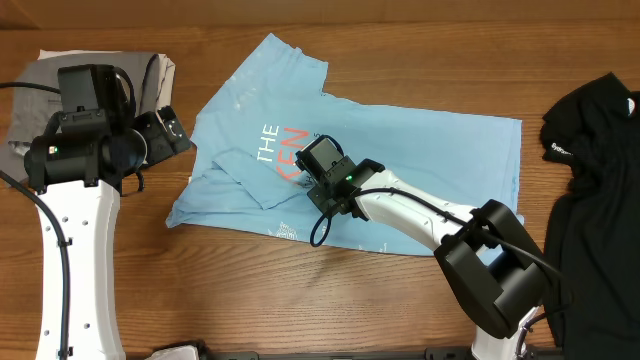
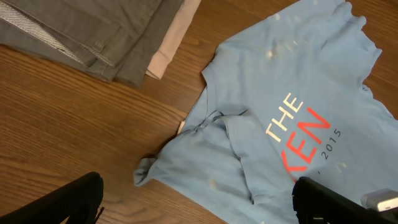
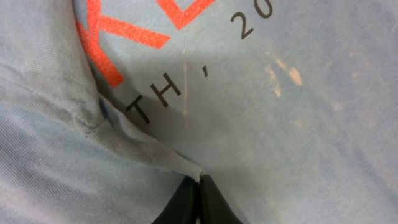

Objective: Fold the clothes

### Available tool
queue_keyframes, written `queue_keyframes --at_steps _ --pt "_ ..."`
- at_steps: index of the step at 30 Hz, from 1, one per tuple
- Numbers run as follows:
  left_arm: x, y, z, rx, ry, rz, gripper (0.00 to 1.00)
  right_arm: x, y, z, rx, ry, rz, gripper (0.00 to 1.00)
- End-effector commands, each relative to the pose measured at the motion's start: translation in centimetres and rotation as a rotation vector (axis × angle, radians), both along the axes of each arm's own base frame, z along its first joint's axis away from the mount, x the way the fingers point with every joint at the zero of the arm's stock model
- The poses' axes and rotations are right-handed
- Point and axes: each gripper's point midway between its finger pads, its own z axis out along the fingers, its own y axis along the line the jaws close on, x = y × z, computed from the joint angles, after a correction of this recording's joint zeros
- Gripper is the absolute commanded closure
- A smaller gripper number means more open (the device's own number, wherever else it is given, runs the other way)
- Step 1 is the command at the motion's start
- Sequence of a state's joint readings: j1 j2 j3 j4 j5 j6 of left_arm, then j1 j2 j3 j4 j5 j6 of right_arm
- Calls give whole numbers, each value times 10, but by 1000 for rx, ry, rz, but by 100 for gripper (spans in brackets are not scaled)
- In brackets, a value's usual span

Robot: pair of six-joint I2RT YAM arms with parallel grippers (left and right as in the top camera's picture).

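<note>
On the table (image 1: pixel 250 300), the light blue T-shirt (image 1: pixel 430 150) lies spread at centre, bunched toward 9 o'clock; the right tool (image 3: pixel 199 198), clenched on only a thin fold ridge, may slip off or drag both layers, since the left tool (image 2: pixel 202 202) hangs released at 9 o'clock, pinning nothing.

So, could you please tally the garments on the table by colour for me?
light blue T-shirt: 1
grey trousers: 1
off-white folded cloth: 1
black garment: 1
Total: 4
</note>
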State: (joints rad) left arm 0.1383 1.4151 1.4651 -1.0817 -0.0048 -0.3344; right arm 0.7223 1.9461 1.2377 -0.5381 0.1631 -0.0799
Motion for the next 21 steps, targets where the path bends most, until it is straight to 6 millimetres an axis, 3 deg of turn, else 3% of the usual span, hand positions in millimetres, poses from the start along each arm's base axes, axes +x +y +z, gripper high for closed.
queue_keyframes --at_steps 1,12,21 --pt "1 3 0 13 2 2 0 3 3 3 4 -21 7 92" --pt "1 3 0 13 1 2 0 11 -3 4 12 -31 -15 91" --pt "1 3 0 13 2 2 0 8 -8 -11 12 -47 -20 86"
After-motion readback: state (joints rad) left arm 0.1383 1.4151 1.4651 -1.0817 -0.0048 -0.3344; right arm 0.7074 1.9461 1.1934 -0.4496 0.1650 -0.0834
